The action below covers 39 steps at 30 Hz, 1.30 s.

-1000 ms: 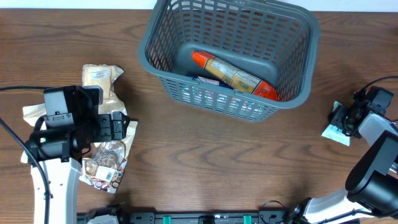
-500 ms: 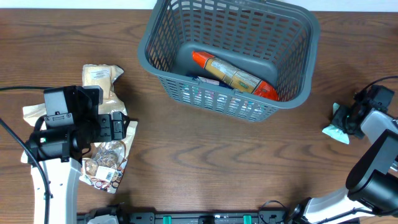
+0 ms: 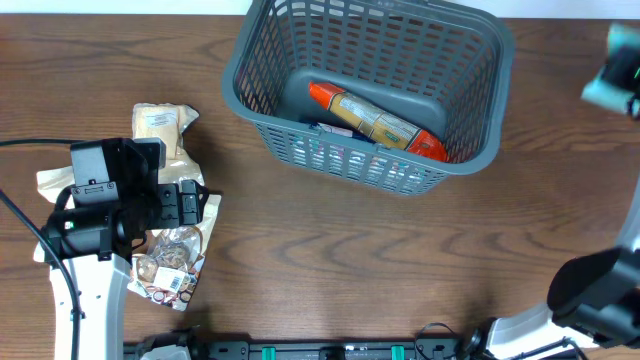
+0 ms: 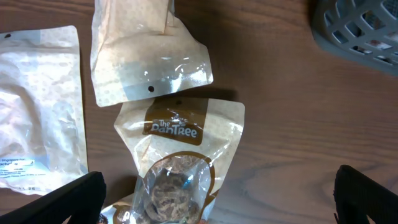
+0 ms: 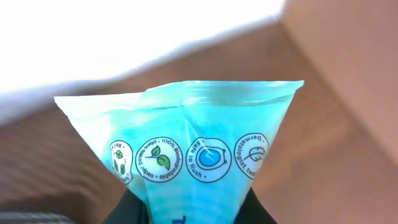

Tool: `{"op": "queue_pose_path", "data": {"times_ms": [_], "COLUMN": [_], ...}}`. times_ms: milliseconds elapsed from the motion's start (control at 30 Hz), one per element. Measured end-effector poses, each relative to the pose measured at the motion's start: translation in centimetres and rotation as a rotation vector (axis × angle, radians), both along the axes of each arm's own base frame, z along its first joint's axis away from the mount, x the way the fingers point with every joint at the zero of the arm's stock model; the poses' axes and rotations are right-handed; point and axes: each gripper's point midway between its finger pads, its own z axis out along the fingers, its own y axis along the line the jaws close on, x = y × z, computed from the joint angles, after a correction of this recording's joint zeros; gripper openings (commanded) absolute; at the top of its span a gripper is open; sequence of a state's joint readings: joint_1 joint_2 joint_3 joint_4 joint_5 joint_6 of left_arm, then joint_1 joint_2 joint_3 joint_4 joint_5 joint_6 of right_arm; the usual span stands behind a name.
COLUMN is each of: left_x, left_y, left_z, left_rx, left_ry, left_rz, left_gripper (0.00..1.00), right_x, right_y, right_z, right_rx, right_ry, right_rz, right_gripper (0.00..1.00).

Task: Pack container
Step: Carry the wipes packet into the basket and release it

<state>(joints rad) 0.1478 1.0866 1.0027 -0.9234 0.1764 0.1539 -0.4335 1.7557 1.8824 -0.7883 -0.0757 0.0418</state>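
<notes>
Your right hand point(image 5: 194, 211) pinched a pale teal plastic pouch point(image 5: 186, 155), well right of the large dark grey slotted plastic basket point(image 3: 350, 160). The basket sat at the far middle of the brown wooden table point(image 3: 330, 260) and held an orange-ended packet point(image 3: 375, 120). Your left hand point(image 4: 214, 196) hung spread wide over tan-and-clear snack pouches point(image 4: 180, 155).

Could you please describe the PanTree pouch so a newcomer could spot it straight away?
Left of the grey basket, pale pouches lie beneath the left end effector. The PanTree pouch is the only one with a brown band bearing its name.
</notes>
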Motion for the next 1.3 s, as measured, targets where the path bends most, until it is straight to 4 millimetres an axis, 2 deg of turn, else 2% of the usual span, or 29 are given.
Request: {"op": "queue_pose_path", "data": {"times_ms": [133,233,267,300,333,400,433,467,533,600,700,800,867,900,967,1000,1033,1100,1300], "left_x": [0.0,-0.1,-0.1,-0.2,-0.2,-0.2,-0.2,-0.2,-0.2,-0.2,-0.2,-0.2,-0.2,-0.2,-0.2,-0.2,-0.2,-0.2,-0.1], "left_y": [0.0,0.0,0.0,0.0,0.0,0.0,0.0,0.0,0.0,0.0,0.0,0.0,0.0,0.0,0.0,0.0,0.0,0.0,0.0], "left_z": [0.0,0.0,-0.1,-0.1,-0.1,-0.1,-0.1,-0.1,-0.1,-0.1,-0.1,-0.1,-0.1,-0.1,-0.1,-0.1,-0.1,-0.1,-0.1], "left_rx": [0.0,0.0,-0.001,-0.001,-0.001,-0.001,-0.001,-0.001,-0.001,-0.001,-0.001,-0.001,-0.001,-0.001,-0.001,-0.001,-0.001,-0.001,-0.001], "left_ry": [0.0,0.003,0.006,0.007,0.008,0.008,0.008,0.008,0.008,0.009,0.009,0.009,0.008,0.009,0.008,0.009,0.009,0.009,0.007], "left_rz": [0.0,0.001,0.0,0.0,0.0,0.0,0.0,0.0,0.0,0.0,0.0,0.0,0.0,0.0,0.0,0.0,0.0,0.0,0.0], "left_gripper": [0.99,0.99,0.99,0.99,0.99,0.99,0.99,0.99,0.99,0.99,0.99,0.99,0.99,0.99,0.99,0.99,0.99,0.99,0.99], "right_x": [2.5,4.1,4.4,4.6,4.7,4.4,4.2,4.0,3.6,3.3,3.1,3.3,3.2,3.0,2.7,2.5,2.3,2.3,2.5], "right_y": [5.8,11.7,13.3,15.7,17.4,22.2,24.8,26.4,30.8,34.1,37.3,38.2,38.0,37.8,37.2,36.9,36.7,36.3,35.8], "right_z": [9.2,14.9,16.2,17.5,18.2,19.1,18.9,18.6,16.6,13.7,7.1,1.6,-1.6,-2.8,-4.6,-5.0,-5.3,-5.4,-5.5], "right_rx": [-0.023,-0.001,0.009,0.029,0.044,0.093,0.123,0.143,0.204,0.254,0.311,0.33,0.331,0.328,0.303,0.286,0.273,0.241,0.197], "right_ry": [-0.245,-0.447,-0.497,-0.553,-0.581,-0.619,-0.616,-0.603,-0.533,-0.433,-0.216,-0.052,0.051,0.093,0.158,0.178,0.192,0.197,0.198], "right_rz": [0.175,0.364,0.414,0.491,0.541,0.678,0.749,0.79,0.892,0.967,1.03,1.045,1.032,1.022,1.008,1.003,1.001,1.0,0.997], "right_gripper": [0.01,0.01,0.01,0.01,0.01,0.01,0.01,0.01,0.01,0.01,0.01,0.04,0.17,0.3,0.68,0.8,0.87,0.94,0.99]}}
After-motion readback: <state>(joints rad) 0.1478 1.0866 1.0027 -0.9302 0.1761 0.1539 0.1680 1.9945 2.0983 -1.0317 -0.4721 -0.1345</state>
